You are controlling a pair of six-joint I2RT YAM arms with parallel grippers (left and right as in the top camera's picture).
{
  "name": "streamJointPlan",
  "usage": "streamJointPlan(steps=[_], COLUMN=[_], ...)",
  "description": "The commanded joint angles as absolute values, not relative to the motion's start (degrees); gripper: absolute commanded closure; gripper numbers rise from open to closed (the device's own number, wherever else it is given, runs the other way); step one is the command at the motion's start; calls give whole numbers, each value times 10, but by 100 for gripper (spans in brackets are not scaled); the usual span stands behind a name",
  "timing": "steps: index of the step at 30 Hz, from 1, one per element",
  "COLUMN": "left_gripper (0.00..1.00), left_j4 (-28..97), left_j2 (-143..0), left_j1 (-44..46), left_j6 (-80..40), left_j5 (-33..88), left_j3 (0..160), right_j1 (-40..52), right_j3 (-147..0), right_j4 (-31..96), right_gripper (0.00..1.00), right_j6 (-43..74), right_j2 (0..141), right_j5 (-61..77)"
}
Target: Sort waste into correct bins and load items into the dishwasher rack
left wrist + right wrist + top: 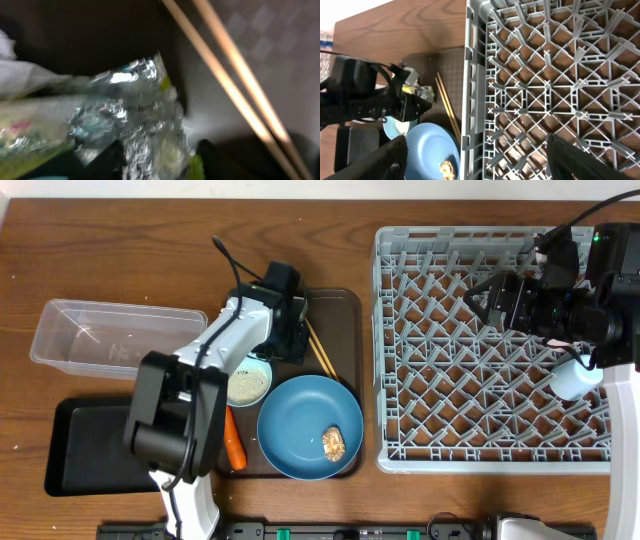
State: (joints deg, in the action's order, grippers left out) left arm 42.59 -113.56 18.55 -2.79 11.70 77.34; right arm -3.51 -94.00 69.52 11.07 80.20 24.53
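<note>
On the brown serving tray, my left gripper (292, 330) (157, 160) is closing on the crinkled silver-and-green wrapper (145, 115), which fills the gap between the dark fingers. A white napkin (15, 75) lies just to its left and the chopsticks (320, 350) (235, 85) to its right. The blue plate (300, 420) holds a brownish food lump (333, 442). Beside it sit a pale bowl of rice (248, 383) and an orange carrot (233, 442). My right gripper (485, 298) (480, 160) hangs open and empty over the grey dishwasher rack (400, 360).
The clear tub (110, 335) and the black tray (85, 445) sit left of the brown serving tray (345, 310). A pale cup (575, 377) rests in the rack's right side beneath the right arm. The rack's near-left wall (472, 100) borders the serving tray.
</note>
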Motion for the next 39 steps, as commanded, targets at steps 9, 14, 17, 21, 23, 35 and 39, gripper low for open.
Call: streamJointPlan(steps=[9, 14, 17, 21, 23, 35, 39], left_gripper=[94, 94, 94, 94, 94, 57, 38], left_j4=[493, 510, 512, 541, 556, 502, 512], left_j2=[-1078, -1000, -948, -900, -894, -945, -946], left_j1=[185, 184, 183, 164, 139, -36, -39], left_j6=[-19, -19, -19, -19, -20, 34, 33], left_j5=[107, 88, 20, -109, -147, -35, 15], left_j3=[823, 845, 845, 845, 845, 815, 817], right_j1=[-25, -25, -25, -25, -25, -25, -25], right_j3=[-939, -939, -939, -939, -939, -939, -939], right_j4=[697, 695, 693, 689, 688, 686, 686], right_gripper=[19, 19, 19, 19, 19, 19, 19], right_j6=[105, 105, 105, 107, 107, 107, 107], right_j2=[802, 802, 802, 802, 802, 802, 802], right_j5=[242, 242, 242, 242, 242, 242, 242])
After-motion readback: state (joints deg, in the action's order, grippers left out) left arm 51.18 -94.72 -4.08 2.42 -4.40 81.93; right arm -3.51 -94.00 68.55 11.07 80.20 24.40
